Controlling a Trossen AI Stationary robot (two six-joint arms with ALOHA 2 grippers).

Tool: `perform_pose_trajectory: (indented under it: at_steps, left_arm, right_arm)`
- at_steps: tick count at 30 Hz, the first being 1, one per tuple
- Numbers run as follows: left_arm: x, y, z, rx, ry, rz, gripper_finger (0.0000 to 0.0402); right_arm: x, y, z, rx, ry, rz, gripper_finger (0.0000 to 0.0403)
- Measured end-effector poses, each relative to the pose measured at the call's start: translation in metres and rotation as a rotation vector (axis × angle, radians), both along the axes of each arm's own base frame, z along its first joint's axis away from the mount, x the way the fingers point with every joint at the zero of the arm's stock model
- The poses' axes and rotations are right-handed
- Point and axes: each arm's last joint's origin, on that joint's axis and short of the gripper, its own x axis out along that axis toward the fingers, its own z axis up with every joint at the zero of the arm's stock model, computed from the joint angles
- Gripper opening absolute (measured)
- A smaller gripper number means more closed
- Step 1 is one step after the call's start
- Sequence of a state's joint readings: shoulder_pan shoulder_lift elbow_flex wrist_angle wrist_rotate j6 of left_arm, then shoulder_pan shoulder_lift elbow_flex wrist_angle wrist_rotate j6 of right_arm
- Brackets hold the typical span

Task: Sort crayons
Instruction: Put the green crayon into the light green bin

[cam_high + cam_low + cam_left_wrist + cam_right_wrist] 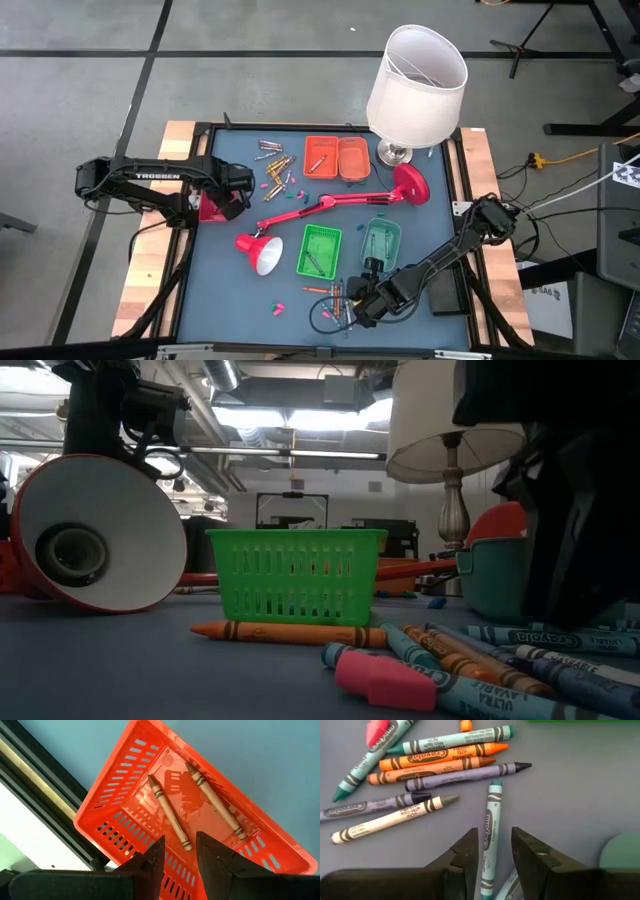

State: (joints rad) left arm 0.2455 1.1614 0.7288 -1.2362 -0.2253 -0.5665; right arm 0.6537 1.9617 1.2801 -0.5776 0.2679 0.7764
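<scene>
Sorting is partly complete. Two brown-orange crayons (210, 800) lie in a red tray (115, 815) at the table's left edge, directly below the left end effector (177, 852). Its fingers stand slightly apart and hold nothing. The green tray (320, 250) appears to hold at least one crayon; the teal tray (381, 240) holds two, and the left of the two orange trays (337, 157) at least one.

Unsorted crayons remain in three places: a cluster (276, 165) at the far side of the table beside the orange trays, a few stray pieces (274, 303) near the front edge, and a mixed pile (435, 765) of orange, teal, grey and purple sticks at the front, beneath the right arm.

The right end effector (492, 857) hovers over that pile, fingers parted and empty, straddling a teal crayon (491, 827) that lies flat on the table. A red desk lamp (330, 205) lies across the table's centre between the trays.

Judgement: most crayons are still unsorted.
</scene>
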Motion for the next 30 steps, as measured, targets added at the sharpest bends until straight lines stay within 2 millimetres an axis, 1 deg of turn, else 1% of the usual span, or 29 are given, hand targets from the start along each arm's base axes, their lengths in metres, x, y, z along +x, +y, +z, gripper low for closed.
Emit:
perform_pose_trajectory:
  at_steps: [5, 11, 19, 23, 26, 30]
  left_arm:
    - [0.004, 0.001, 0.0, 0.01, -0.037, 0.001, 0.0094]
    - [0.018, 0.005, 0.0, 0.036, -0.185, -0.003, 0.0094]
    - [0.042, 0.011, 0.006, 0.112, -0.419, -0.117, 0.0094]
    - [0.052, 0.014, 0.011, 0.157, -0.521, -0.175, 0.0094]
    - [0.06, 0.016, 0.015, 0.199, -0.597, -0.228, 0.0094]
    - [0.07, 0.018, 0.023, 0.26, -0.69, -0.294, 0.0094]
  right_arm:
    - [0.0, 0.0, -0.002, 0.001, -0.001, 0.0, 0.0112]
    - [0.0, 0.0, -0.003, -0.002, 0.002, 0.0, 0.0112]
    - [0.002, 0.003, -0.02, 0.002, 0.055, 0.011, 0.0112]
    - [0.002, 0.003, -0.022, -0.002, 0.062, 0.011, 0.0111]
    - [0.001, 0.003, -0.023, -0.006, 0.062, 0.01, 0.0096]
    - [0.001, 0.003, -0.024, -0.005, 0.064, 0.011, 0.0052]
